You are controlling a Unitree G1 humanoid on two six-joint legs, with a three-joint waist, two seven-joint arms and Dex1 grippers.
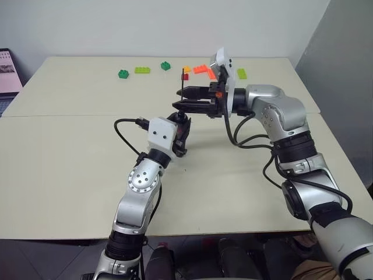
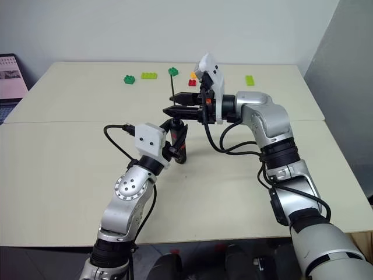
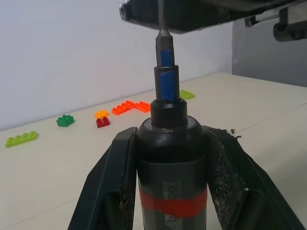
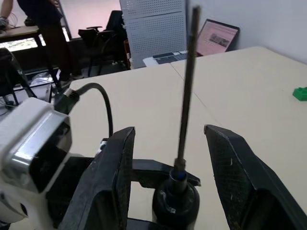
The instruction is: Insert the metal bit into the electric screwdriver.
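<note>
Thin dark grey metal bit [image 4: 187, 91] stands seated in the dark, red-banded pen-shaped electric screwdriver [image 3: 171, 158], clamped by the left gripper [image 3: 170, 182]; right gripper [image 4: 168, 158] fingers are parted around it and could knock it askew

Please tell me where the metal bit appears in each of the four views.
Left eye view: metal bit stands upright at centre, above the electric screwdriver.
Right eye view, upright, left of centre.
Left wrist view, top centre, rising from the screwdriver's tip.
Right wrist view, a long rod between the open jaws.
Shared landmark: the screwdriver.
</note>
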